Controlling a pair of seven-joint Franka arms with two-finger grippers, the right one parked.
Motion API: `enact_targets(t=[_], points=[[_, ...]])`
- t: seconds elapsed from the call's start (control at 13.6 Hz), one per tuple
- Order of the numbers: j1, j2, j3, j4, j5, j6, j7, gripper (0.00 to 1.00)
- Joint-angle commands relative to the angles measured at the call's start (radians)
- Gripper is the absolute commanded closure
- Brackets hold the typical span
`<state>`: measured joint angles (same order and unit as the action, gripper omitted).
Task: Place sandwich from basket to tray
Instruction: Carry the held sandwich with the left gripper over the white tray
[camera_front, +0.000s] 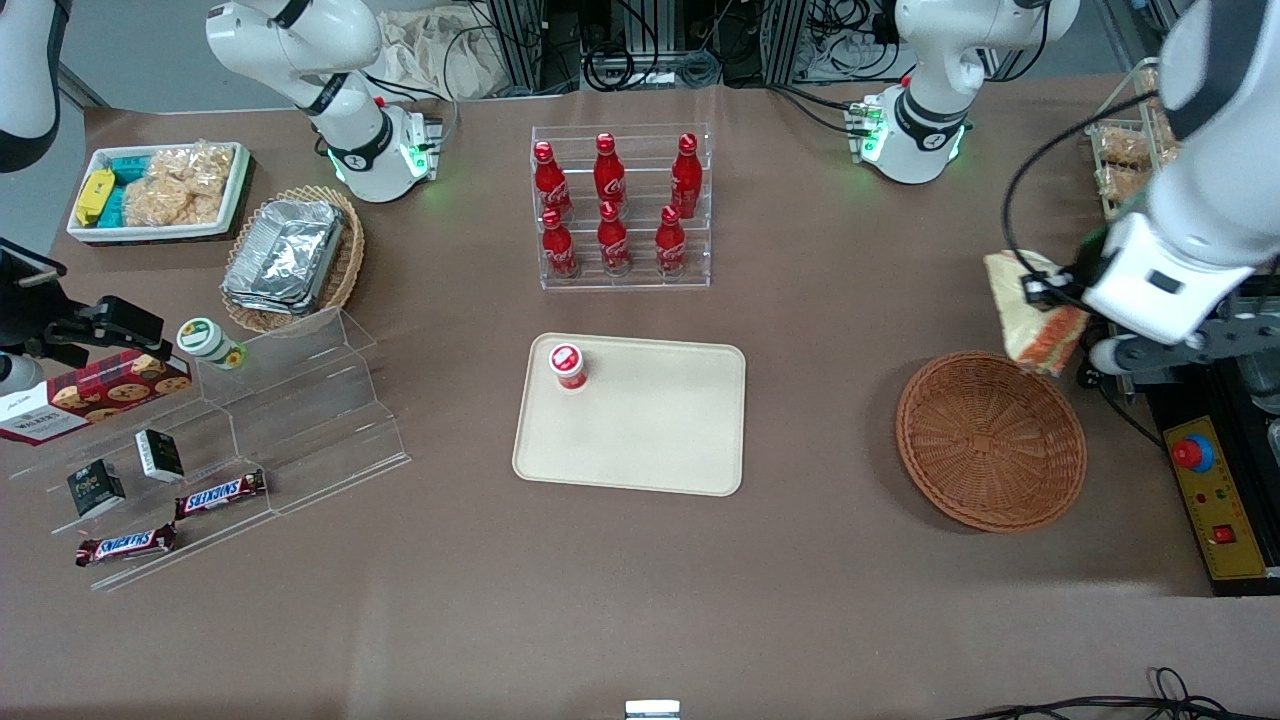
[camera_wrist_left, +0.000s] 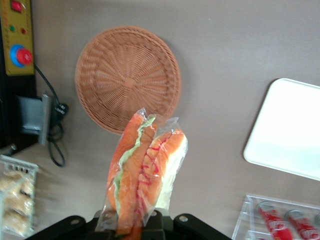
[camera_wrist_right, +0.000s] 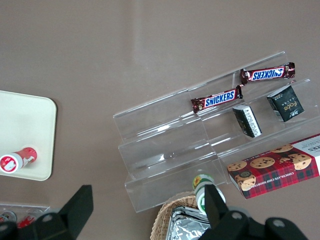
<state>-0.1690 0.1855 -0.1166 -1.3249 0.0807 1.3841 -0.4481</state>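
One sandwich (camera_wrist_left: 145, 170) hung clamped in your end effector (camera_wrist_left: 134, 226), its fingers closed on the wrap's lower end, orange filling edge showing. It was held in the air over the table (camera_front: 820, 300), just past the rim of the round basket (camera_front: 990, 440), on the side farther from the front camera. That basket sat with nothing in it at the working arm's end of the table. Toward the middle lay the cream tray (camera_front: 640, 440), carrying a red-capped cup (camera_front: 567, 365) at one corner. Six red bottles (camera_front: 612, 205) stood in a clear rack farther from the front camera than the tray. A yellow control box (camera_front: 1215, 500) sat beside the basket.
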Motion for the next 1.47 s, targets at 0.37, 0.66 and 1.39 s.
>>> enact_targets(t=[0.37, 0.66, 1.39], points=[[-0.237, 0.142, 0.006, 0.01, -0.044, 0.082, -0.375, 0.96], [-0.287, 0.27, 0.006, 0.003, -0.05, 0.238, -0.464, 0.96], [-0.395, 0.589, 0.006, 0.001, -0.035, 0.549, -0.569, 0.96]])
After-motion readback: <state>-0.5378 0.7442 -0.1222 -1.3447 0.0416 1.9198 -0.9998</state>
